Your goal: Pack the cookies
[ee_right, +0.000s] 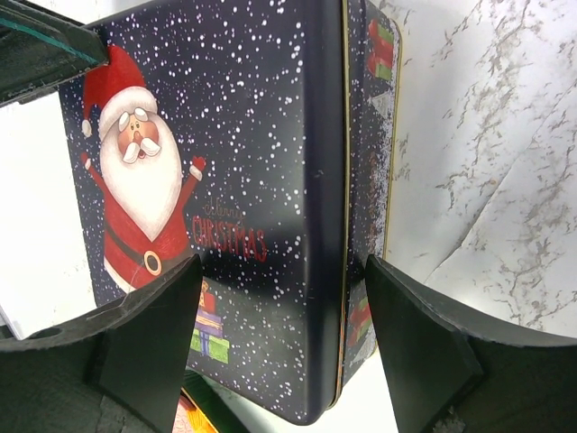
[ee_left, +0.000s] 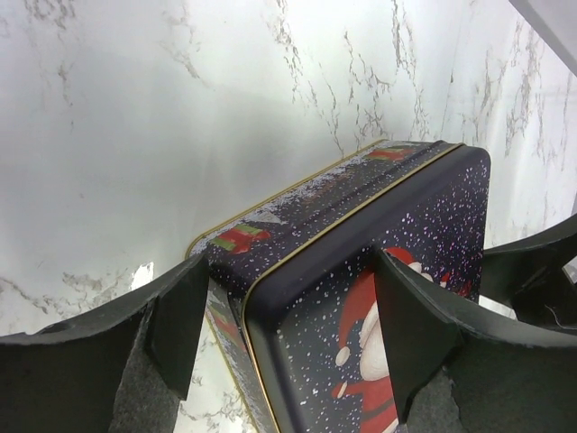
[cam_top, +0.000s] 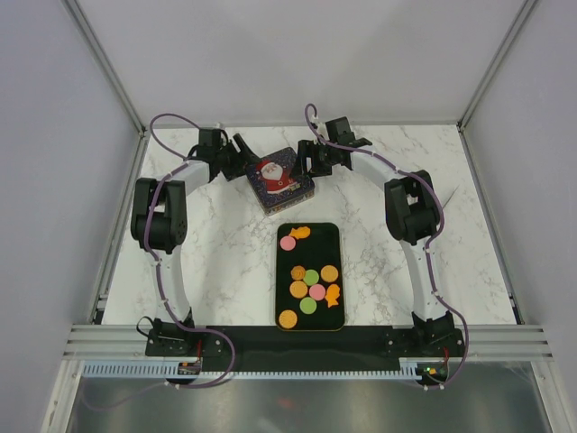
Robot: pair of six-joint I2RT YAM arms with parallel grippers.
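Several cookies, round and fish-shaped in orange, pink and green, lie on a black tray in mid table. Behind it stands a closed dark blue Santa tin. My left gripper is open at the tin's left corner. In the left wrist view it straddles the lid's edge of the tin, one finger outside the wall, one over the lid. My right gripper is open at the tin's right side; in the right wrist view it straddles the tin's edge.
White marble table with grey walls at the back and sides. The black tray's near end lies close to the arm bases. A corner of the tray with a cookie shows in the right wrist view.
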